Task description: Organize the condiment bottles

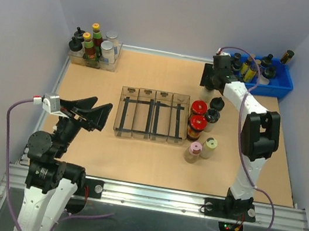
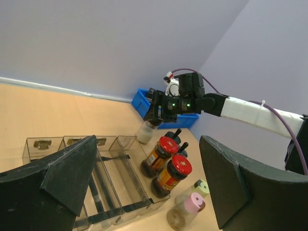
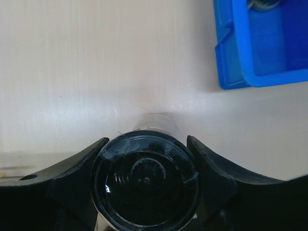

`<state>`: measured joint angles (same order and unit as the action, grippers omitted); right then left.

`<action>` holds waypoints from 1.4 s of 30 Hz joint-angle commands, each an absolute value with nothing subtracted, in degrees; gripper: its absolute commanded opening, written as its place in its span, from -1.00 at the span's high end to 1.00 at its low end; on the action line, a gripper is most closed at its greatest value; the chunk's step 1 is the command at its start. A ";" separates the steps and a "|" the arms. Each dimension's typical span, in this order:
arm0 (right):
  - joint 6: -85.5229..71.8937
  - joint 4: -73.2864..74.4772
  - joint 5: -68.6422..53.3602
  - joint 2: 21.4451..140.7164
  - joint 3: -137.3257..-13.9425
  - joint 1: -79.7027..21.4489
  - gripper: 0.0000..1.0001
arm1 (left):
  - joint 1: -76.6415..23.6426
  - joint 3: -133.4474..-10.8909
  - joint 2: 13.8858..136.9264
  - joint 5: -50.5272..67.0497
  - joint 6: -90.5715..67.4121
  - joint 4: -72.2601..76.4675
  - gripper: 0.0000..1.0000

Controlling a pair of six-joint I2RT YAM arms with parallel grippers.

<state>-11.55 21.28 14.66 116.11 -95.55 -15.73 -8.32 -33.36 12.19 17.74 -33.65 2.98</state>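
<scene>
**Step in hand:** pick-up of the black-lidded jar (image 3: 144, 187) by the right gripper (image 3: 147, 141).

**Location:** The jar stands on the table (image 1: 135, 160) just beyond the far right corner of the four-compartment clear organizer (image 1: 120, 113). It is near the blue bin (image 1: 274, 91).

**Right gripper:** In the wrist view the fingers (image 3: 79, 166) reach in from the bottom edge and press against the lid on both sides. The jaws pinch the jar at lid height. Whether the base has left the table cannot be told.

**Left gripper** (image 1: 103, 104): jaws spread wide, holding nothing, hovering over the near left of the table.

**Recommended practice (judgement):**
1. Check that the lid sits centred between the fingers. A round lid gives only narrow contact, so an off-centre pinch may let the jar swing or slip.
2. Lift vertically until the base is above the organizer wall. Only then move sideways.
3. Keep the path on the far side of the black knob-capped jars (image 1: 215, 109) and the red-lidded jars (image 1: 198, 114), which stand just beside the organizer's right wall.
4. Lower the jar upright into a compartment and release only once the base is seated.
</scene>
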 commanded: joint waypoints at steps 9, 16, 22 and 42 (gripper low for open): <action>-8.09 16.51 -12.12 101.86 -106.07 -26.08 0.99 | -8.53 -40.16 10.46 10.03 -30.85 -2.45 -0.95; -4.66 18.63 -11.07 111.16 -112.31 -40.68 0.99 | -8.61 -41.31 6.60 1.41 -30.76 -6.41 -0.94; -4.13 18.63 -11.96 118.99 -120.40 -45.96 0.99 | -8.61 -41.05 5.19 0.88 -30.59 -6.94 -0.94; -0.62 23.47 3.25 138.25 -135.61 -48.51 0.95 | -8.61 -39.02 3.43 1.67 -31.20 -8.70 -0.96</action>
<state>-1.76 24.80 1.19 137.62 -129.10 -48.10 -8.58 -39.35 3.90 1.28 -31.33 -10.61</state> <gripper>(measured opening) 0.678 0.979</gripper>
